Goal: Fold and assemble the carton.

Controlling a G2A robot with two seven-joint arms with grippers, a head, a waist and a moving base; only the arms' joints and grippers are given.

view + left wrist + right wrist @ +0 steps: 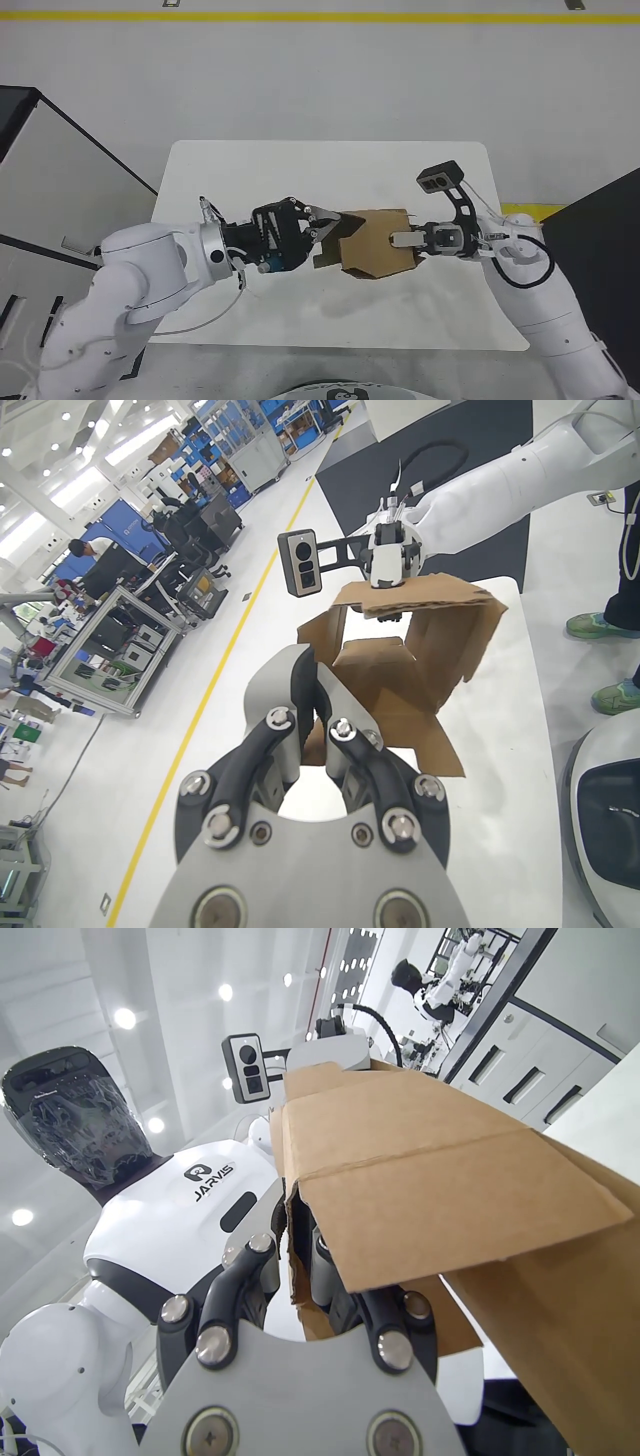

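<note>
**Desk:** What has the left tool got?

**Photographer:** Its fingers are clamped on a loose flap of the brown carton, which hangs half-opened over the middle of the white counter.

**Desk:** And beyond it?

**Photographer:** The right tool pinches the carton's opposite panel, one finger above the cardboard and one beneath. The box spans the gap between them.

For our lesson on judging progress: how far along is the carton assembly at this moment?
Done: the carton is opened into a hollow sleeve. In hand: the left pincer grips its edge at one end; the right pincer clamps a panel at the other. Left: the end flaps stand open, not yet folded shut.
</note>
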